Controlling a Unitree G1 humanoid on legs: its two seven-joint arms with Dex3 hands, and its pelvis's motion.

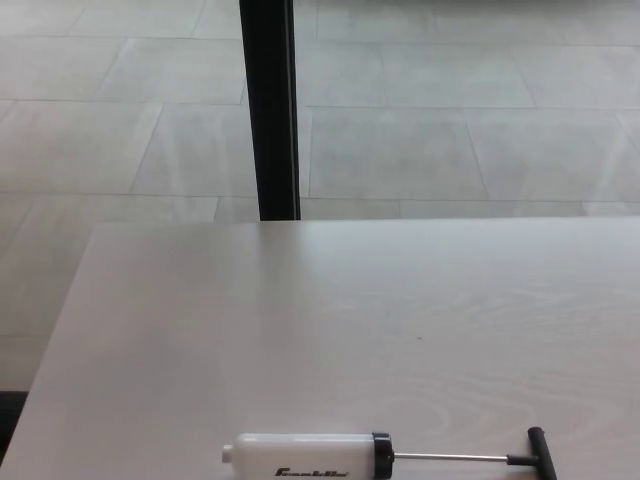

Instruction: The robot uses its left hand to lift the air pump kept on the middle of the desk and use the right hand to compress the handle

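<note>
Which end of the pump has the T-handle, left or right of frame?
The right end. The air pump lies on its side on the desk: white barrel to the left, thin rod running right to the black T-handle. Neither robot hand shows.

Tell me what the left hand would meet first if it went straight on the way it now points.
That cannot be told: neither hand shows in the head view. Only the air pump lies on the desk, its handle pulled out to the right.

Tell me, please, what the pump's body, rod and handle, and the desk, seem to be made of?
Pump body: likely white plastic, smooth and slightly glossy. Rod: thin, silvery, probably bare metal. T-handle: matte black, plastic or rubber. Desk: pale wood-grain surface, possibly laminate.
</note>
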